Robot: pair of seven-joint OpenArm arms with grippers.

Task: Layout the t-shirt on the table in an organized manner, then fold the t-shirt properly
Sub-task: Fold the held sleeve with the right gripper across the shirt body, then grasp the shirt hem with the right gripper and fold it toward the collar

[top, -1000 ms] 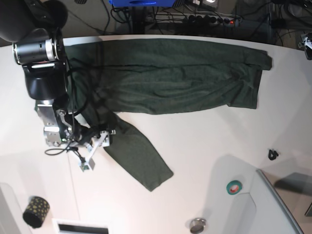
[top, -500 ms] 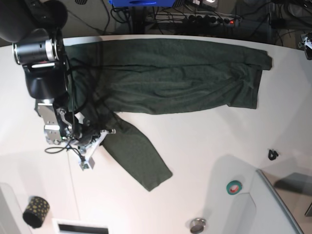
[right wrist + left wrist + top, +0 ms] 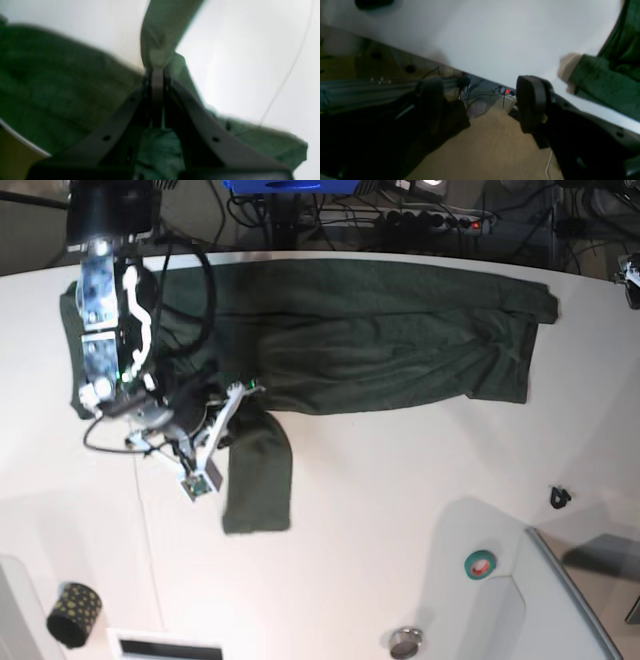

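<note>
Close to the near edge of the white counter (image 3: 380, 480) lie small things: a dark roll with yellow dots (image 3: 74, 614), a round metal piece (image 3: 405, 642), a green ring of tape (image 3: 480, 563) and a small black clip (image 3: 560, 497).

A little farther in, the right hand (image 3: 228, 412) is clenched on the green t-shirt (image 3: 370, 340). It pinches the sleeve (image 3: 258, 475) near its upper part, and below the grip the sleeve hangs almost straight toward the near edge, with its cuff end flat on the counter. In the right wrist view the two fingers (image 3: 140, 100) meet tightly with a thin fold of green cloth between them, though this picture is blurred.

Behind this, the body of the t-shirt is spread lengthwise across the far part of the counter, with some soft wrinkles. Its right end reaches near the far right edge of the counter.

The left hand (image 3: 480, 105) shows in the left wrist view, and a small part of it at the upper right edge of the base view. Its jaws stand apart and nothing is between them. It is beside the counter edge, over a wooden floor (image 3: 490, 147), with one end of the t-shirt near it.

Beyond the far edge of the counter there are cables and a power strip (image 3: 440, 220) with a red light.
</note>
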